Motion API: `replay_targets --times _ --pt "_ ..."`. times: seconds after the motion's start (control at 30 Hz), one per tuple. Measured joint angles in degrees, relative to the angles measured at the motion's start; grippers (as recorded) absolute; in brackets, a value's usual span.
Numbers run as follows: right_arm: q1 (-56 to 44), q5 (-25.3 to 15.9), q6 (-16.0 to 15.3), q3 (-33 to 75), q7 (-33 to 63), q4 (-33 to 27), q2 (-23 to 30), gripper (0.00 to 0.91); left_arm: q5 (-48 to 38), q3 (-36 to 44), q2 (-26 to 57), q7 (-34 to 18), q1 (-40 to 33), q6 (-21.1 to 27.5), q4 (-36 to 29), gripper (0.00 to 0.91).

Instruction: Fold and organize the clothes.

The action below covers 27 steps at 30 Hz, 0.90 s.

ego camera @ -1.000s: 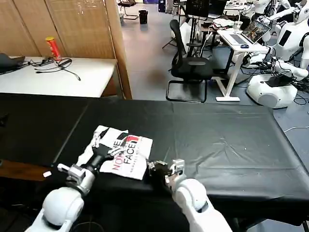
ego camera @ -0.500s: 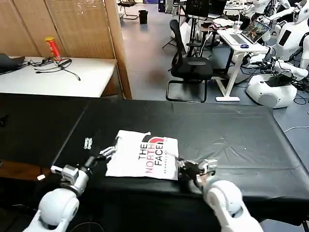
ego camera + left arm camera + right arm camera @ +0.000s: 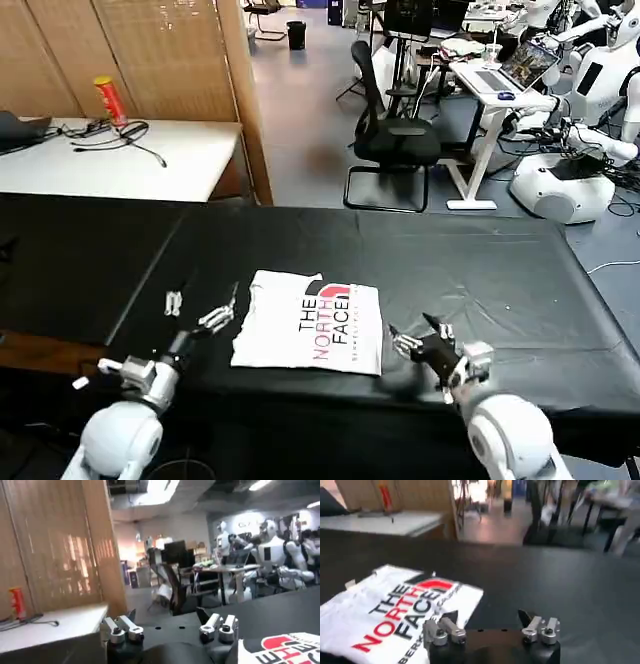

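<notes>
T-shirt (image 3: pixel 312 335) lies folded, print up; label (image 3: pixel 350 584) beside it.

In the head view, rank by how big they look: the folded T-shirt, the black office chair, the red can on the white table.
1. Black office chair
2. Folded T-shirt, though it lies nearer the camera, so true size is unsure
3. Red can, clearly smallest
</notes>
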Motion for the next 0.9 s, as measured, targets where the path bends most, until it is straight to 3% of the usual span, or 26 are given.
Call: replay_targets --times 0.23,0.4,0.53,0.7,0.9 --pt "-8.9 -3.9 11.7 1.3 6.0 4.9 0.6 0.878 -2.1 0.2 0.1 -6.2 4.3 5.4 -4.1 0.878" --pt "-15.3 -8.6 19.7 1.7 10.4 8.3 0.5 0.878 -2.9 -1.0 1.0 -11.2 8.9 14.4 -10.4 0.878" --pt "-21.2 -11.9 25.4 1.3 13.1 10.2 0.8 0.878 -2.8 -2.5 0.7 -10.5 13.1 17.8 -14.8 0.878" --pt "-28.9 -13.7 28.1 0.8 16.2 11.8 1.6 0.878 -4.1 -4.9 0.7 -8.8 18.1 17.5 -17.9 0.878" --pt "-35.5 -13.9 28.4 0.1 19.0 13.5 2.2 0.878 -4.8 -7.0 0.8 -7.8 22.8 14.3 -18.1 0.878"
